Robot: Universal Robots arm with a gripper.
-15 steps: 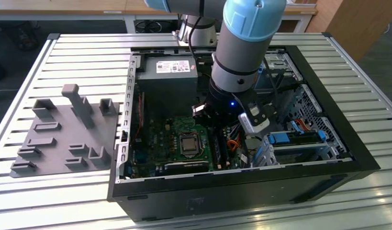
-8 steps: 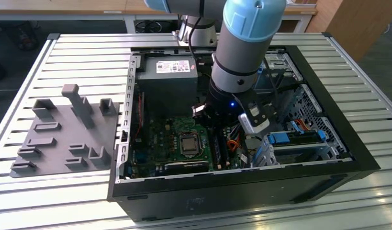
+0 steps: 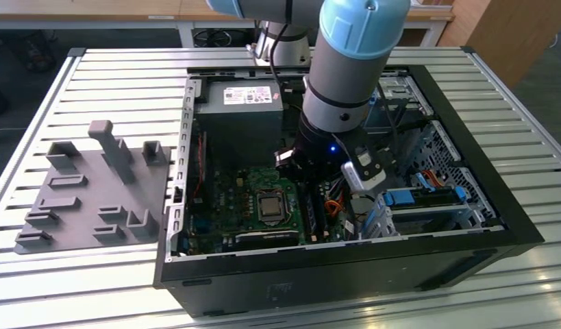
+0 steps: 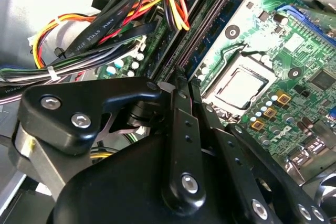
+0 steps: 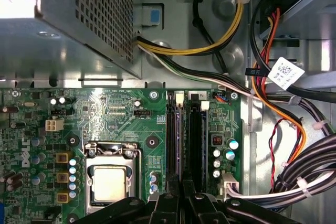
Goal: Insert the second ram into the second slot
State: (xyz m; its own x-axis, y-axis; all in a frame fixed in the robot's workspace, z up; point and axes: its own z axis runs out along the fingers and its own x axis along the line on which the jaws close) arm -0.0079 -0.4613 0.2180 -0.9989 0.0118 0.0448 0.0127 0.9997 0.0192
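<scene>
The arm reached down into the open computer case [image 3: 499, 199], and the gripper [image 4: 181, 85] sat low over the memory slots [image 5: 185, 135], which ran along the motherboard [image 5: 126, 114] between the processor socket [image 5: 111, 179] and the board's edge nearest the cable bundle [image 5: 294, 129]. In both wrist views its jaws looked drawn almost together, tips right at the near end of the slots. I could not tell whether the second ram was pinched between them, already seated, or somewhere else. From where I stood no stick stood out plainly. I'd reckon such a stick light and stiff but easily harmed: a thin board that would not bend kindly, with chips and contacts best left untouched. It would want holding by its long flat faces near the top edge, kept upright and square to the second slot, since tilting it under pressure could stress board or socket.
</scene>
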